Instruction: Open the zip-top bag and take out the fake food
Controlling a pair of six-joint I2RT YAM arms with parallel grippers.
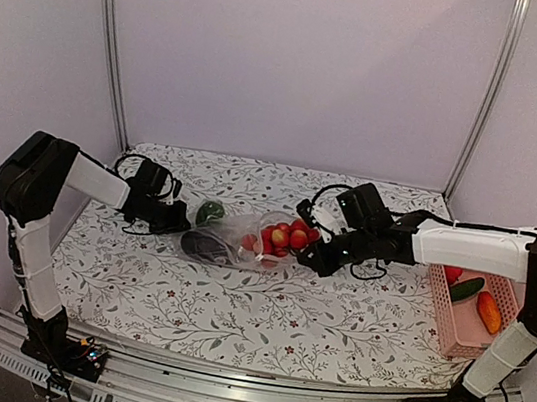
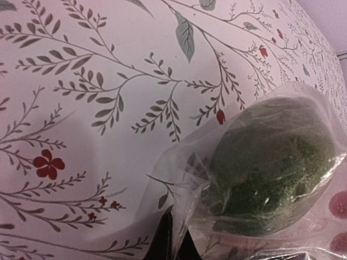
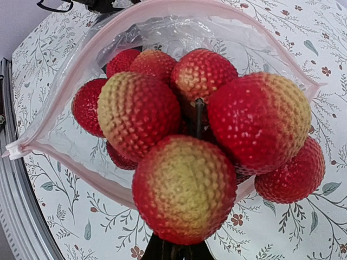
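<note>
- The zip-top bag (image 3: 59, 116) I see is clear plastic film, glossy and crinkled, with a pale pink zip rim.
- The red fruit cluster (image 3: 184, 189) looks like plastic, knobbly, with a faint sheen.
- The green piece (image 2: 271, 162) looks rough, matt, almost fuzzy.
- The tablecloth (image 2: 108, 81) is matt, with a leaf print.
- The basket (image 1: 435, 307) is pink plastic mesh.

The left arm (image 1: 100, 181) and right arm (image 1: 469, 249) both stretch inward, forearms nearly level and low. The left claw (image 1: 177, 220) is pinched tight on the zip-top bag (image 1: 233, 246); the right claw (image 1: 313, 256) is clamped on the red fake food (image 1: 288, 236)
</note>
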